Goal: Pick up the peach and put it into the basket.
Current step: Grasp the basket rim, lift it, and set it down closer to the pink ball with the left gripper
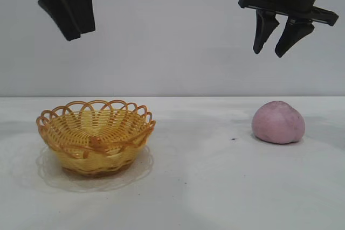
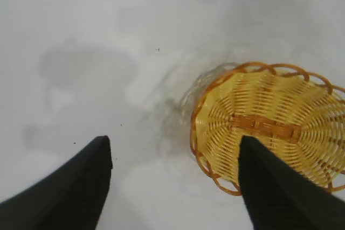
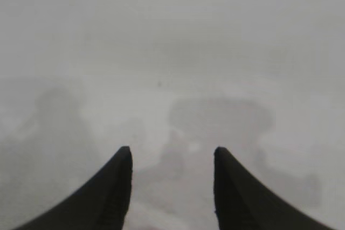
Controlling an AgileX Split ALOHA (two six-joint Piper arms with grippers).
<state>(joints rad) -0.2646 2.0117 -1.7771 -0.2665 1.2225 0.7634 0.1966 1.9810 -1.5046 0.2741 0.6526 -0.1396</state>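
The pale pink-mauve peach [image 1: 278, 122] lies on the white table at the right. The yellow wicker basket [image 1: 96, 136] with its orange looped rim stands at the left and holds nothing; it also shows in the left wrist view [image 2: 272, 125]. My right gripper [image 1: 274, 52] hangs open and empty high above the peach, a little left of it. Its wrist view shows only bare table between the open gripper [image 3: 171, 150]. My left gripper [image 1: 73, 35] hangs high above the basket's left side, open and empty [image 2: 175, 141].
The white table [image 1: 205, 176] runs to a grey back wall. A small dark speck [image 1: 233, 139] lies on the table left of the peach.
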